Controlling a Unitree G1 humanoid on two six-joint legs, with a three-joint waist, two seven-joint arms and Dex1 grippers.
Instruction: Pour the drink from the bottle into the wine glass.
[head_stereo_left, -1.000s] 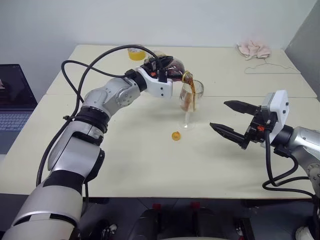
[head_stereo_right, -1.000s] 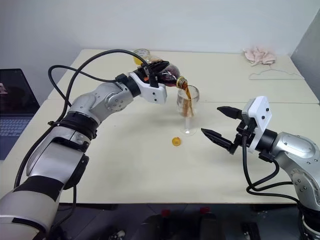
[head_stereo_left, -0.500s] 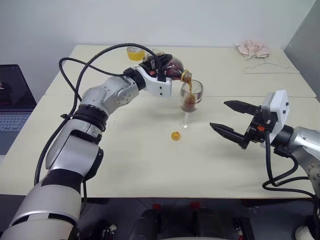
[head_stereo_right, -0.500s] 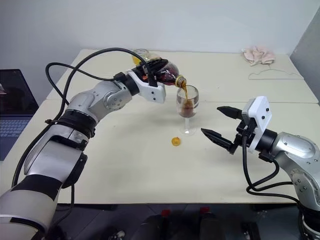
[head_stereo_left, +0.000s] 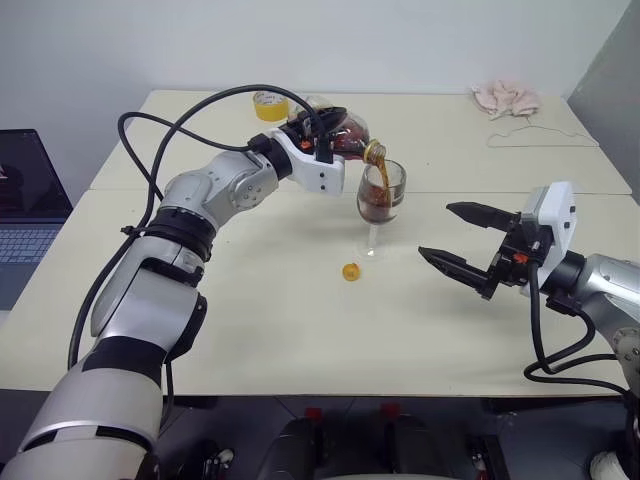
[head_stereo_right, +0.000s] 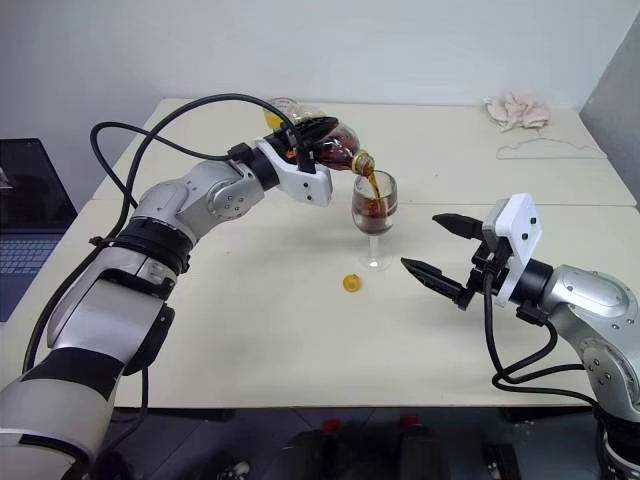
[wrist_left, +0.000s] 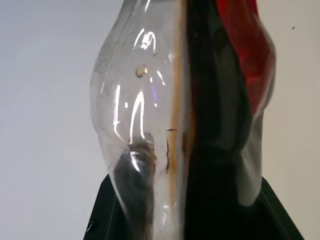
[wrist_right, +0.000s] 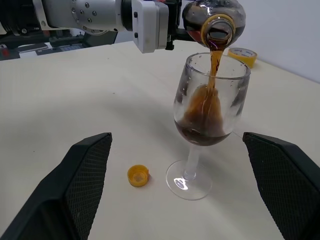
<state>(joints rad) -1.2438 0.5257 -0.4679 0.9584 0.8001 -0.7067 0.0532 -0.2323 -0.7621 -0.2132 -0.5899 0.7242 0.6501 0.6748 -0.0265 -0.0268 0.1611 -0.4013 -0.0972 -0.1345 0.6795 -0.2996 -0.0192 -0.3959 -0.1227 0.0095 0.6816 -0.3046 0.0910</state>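
Change: level of the drink (wrist_right: 202, 131) in the wine glass (head_stereo_left: 380, 200) had risen over the last second, from a thin splash running down the bowl to a dark pool filling its lower part.
Meaning: pouring looked well under way but not finished, I judged, since dark liquid was left in the bottle (head_stereo_left: 345, 137) and a stream ran from its mouth into the bowl.
Bottle: lay tipped nearly on its side above and just beside the glass rim, mouth down over the bowl; uncapped, clear wall on one side and dark liquid with the red label on the other in the left wrist view.
Left tool (head_stereo_right: 318, 138): closed narrowly around the bottle's body, holding it over the glass; arm had kept almost still through the pour.
Wine glass: stood upright on its foot near the middle of the tabletop (head_stereo_left: 300, 330), nothing gripping it; roughly a third full by my eye.
Cap (head_stereo_left: 351, 271): small yellow cap lay on the tabletop just beside the foot of the glass.
Right tool (head_stereo_left: 465, 243): spread wide and empty, hovering to the side of the glass and apart from it, unmoved.
Elsewhere: yellow tape roll (head_stereo_left: 270, 104) sat behind the left arm; pink cloth (head_stereo_left: 508, 98) and wire hanger (head_stereo_left: 535, 134) lay at the far corner.
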